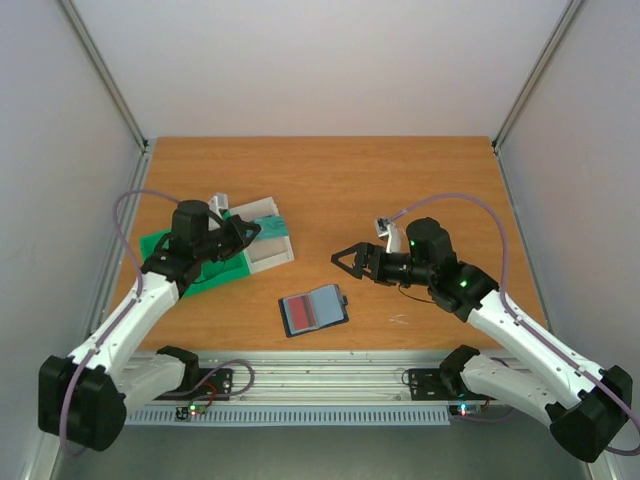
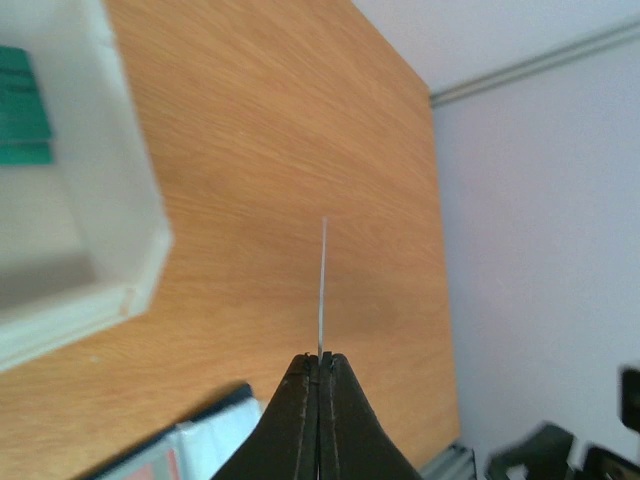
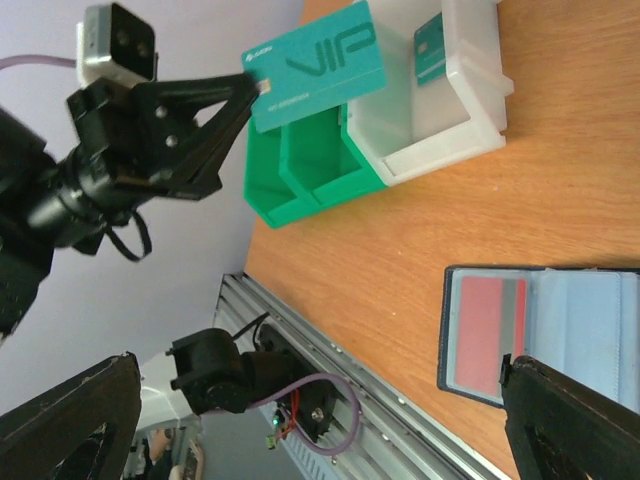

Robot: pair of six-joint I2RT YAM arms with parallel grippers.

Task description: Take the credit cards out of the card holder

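Teal rectangular plastic credit card [image 3: 312, 65], clamped in the left claw [image 3: 255, 88] beside the white rectangular plastic bin [image 3: 440, 140], seems headed there; right claw [image 1: 340, 260] gapes wide.

I count three credit cards: two teal, namely the VIP card [image 3: 310, 65] and a second teal card [image 3: 430, 50], and one red card [image 3: 480, 335]. There is one card holder [image 1: 328, 303], with two pockets showing. The bins come to two: one green bin [image 3: 300, 170] and one white bin [image 3: 440, 130]. Of my own parts I count two grippers: my left gripper [image 3: 252, 88] and my right gripper [image 1: 338, 260].
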